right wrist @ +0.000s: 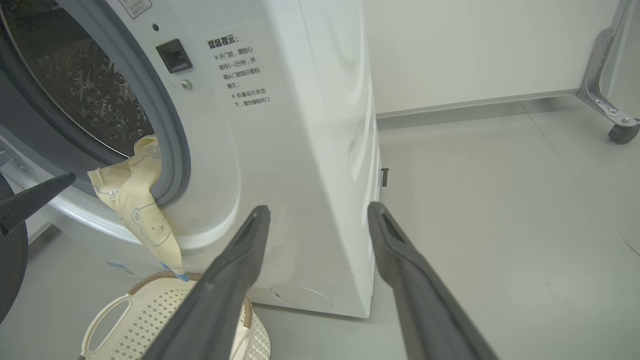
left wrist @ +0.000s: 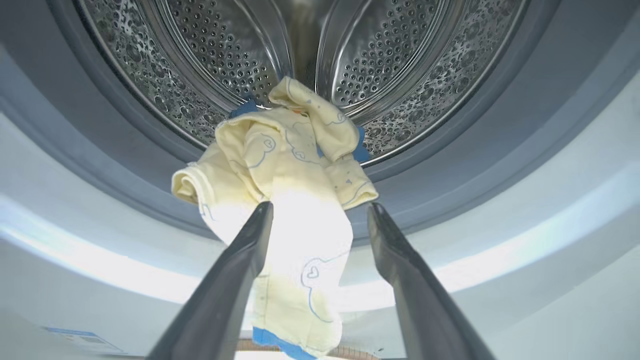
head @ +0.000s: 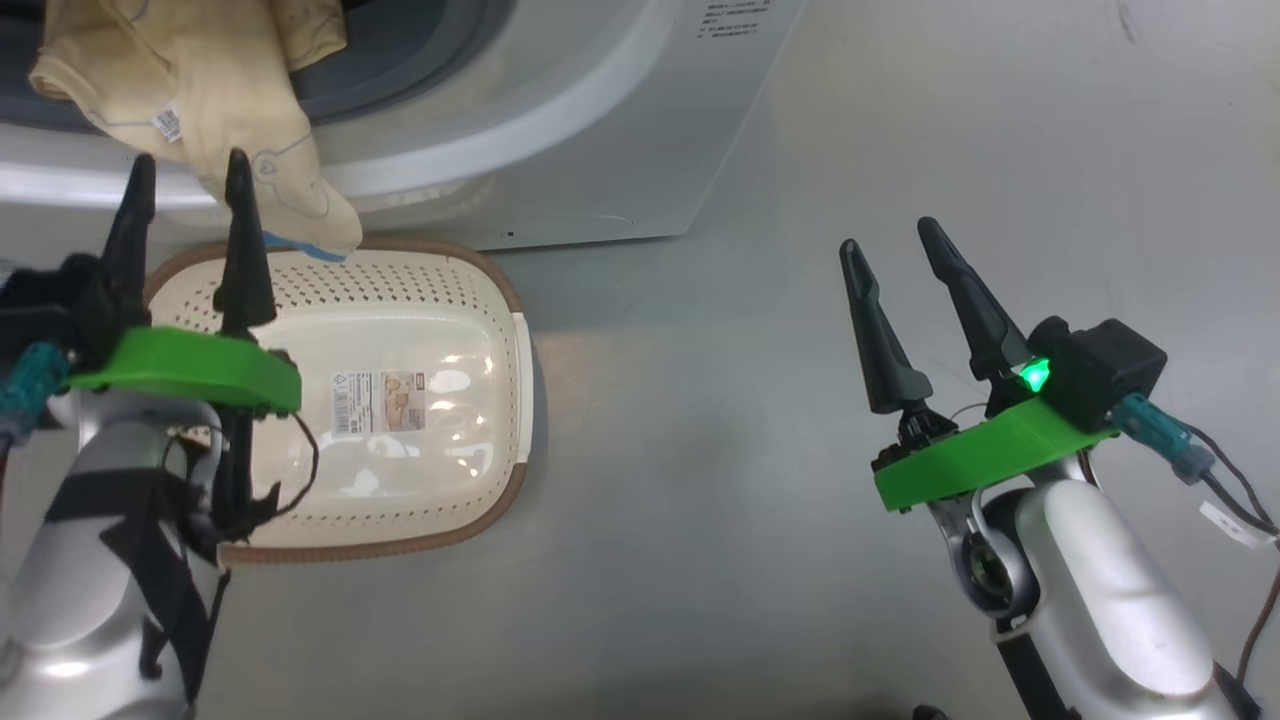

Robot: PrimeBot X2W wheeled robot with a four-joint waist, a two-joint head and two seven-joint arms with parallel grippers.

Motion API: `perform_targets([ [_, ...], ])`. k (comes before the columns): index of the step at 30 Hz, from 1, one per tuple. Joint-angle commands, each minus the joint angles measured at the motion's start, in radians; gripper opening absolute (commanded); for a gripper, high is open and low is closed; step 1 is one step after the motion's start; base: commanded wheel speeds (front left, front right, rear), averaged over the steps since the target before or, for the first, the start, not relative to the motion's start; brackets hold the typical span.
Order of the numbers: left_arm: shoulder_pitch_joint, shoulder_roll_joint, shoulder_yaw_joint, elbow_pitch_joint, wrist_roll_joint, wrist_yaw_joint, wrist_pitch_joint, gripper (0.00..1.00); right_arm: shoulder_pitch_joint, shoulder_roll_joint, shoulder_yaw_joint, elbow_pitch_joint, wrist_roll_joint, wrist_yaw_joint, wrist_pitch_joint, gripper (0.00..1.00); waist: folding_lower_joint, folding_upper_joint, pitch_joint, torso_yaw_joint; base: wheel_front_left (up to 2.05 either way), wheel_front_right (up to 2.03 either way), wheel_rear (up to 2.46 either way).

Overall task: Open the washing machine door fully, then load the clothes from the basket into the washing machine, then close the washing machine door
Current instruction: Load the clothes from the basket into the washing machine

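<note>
We see the clothes (head: 200, 110) draped over the washer (head: 600, 150) mouth's rim, tail dangling above the basket (head: 505, 300). Our left gripper (head: 191, 158) stands wide near that tail, and our right gripper (head: 889, 234) is wide too, over the floor (head: 700, 500).

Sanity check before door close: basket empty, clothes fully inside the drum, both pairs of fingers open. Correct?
No. The clothes are not fully inside: they drape over the washing machine's grey rim and hang toward the basket, as the right wrist view shows. Basket empty, left gripper and right gripper fingers open: correct.
</note>
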Motion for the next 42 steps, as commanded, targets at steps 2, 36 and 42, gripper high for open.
perform_targets([
  [2,0.069,0.043,0.044,-0.086,-0.006,0.014,-0.011,1.00,0.013,0.000,0.013,-0.031,-0.011,0.005,-0.006,1.00,0.0000,-0.0001,-0.005,0.006,0.00,0.00,0.00],
  [36,0.557,-0.121,0.326,-0.346,0.148,-0.079,-0.015,1.00,0.063,0.000,-0.008,-0.036,-0.016,0.005,-0.006,1.00,0.0000,-0.0001,-0.048,-0.003,0.00,0.00,0.00],
  [42,0.564,-0.139,0.364,-0.357,0.165,-0.098,-0.015,1.00,0.064,0.000,-0.008,-0.035,-0.013,0.005,-0.006,1.00,0.0000,-0.0001,-0.050,-0.010,0.00,0.00,0.00],
])
